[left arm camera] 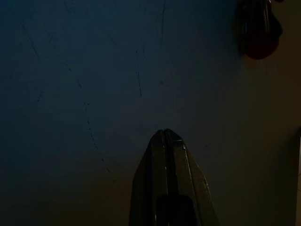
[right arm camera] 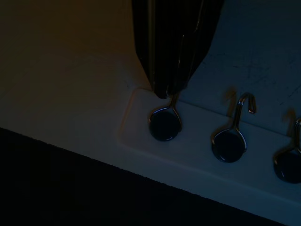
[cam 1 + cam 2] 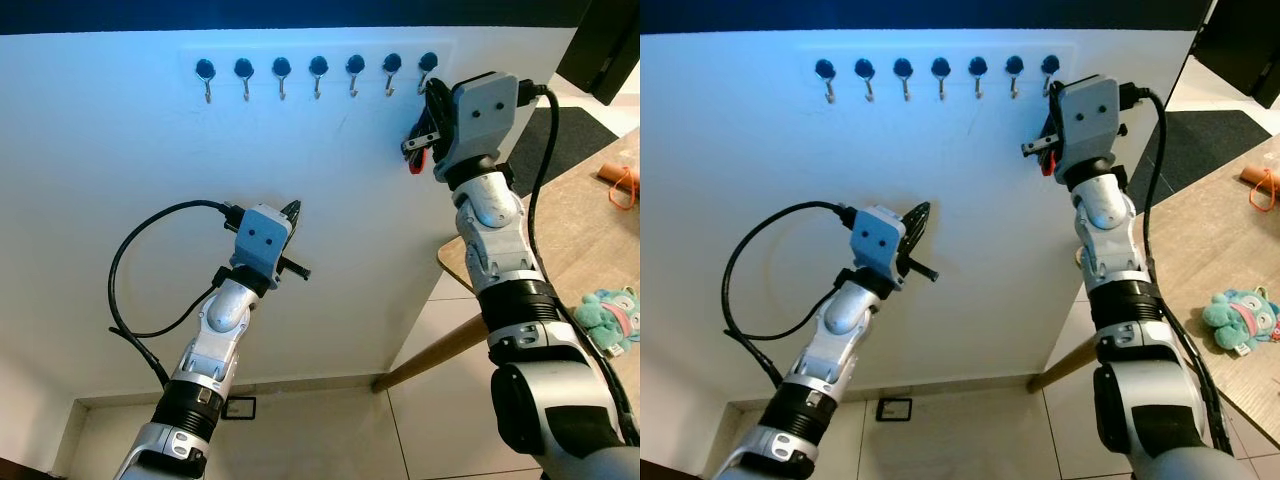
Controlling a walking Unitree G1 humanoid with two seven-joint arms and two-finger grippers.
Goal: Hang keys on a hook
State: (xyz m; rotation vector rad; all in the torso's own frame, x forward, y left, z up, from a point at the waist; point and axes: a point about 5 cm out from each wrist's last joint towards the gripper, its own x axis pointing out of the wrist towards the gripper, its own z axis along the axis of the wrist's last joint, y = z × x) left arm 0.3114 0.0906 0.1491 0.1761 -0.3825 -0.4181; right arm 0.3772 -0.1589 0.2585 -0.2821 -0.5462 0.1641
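Keys (image 3: 417,150) reach the rightmost hook (image 3: 428,68) of the wall rack (image 3: 318,68).
The right hand (image 3: 432,112), closed on the keys, sits touching that hook; the left hand (image 3: 291,216), fingers pressed together, idles lower down.

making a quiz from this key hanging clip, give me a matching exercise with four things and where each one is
Things:
1. right claw
2. left claw
3. plush toy
4. hook rack

Places:
A. on the wooden table at the right
B. raised at the rightmost hook
C. high on the white wall
D. lower down, before the bare middle of the wall

Pairs: 1-B, 2-D, 3-A, 4-C
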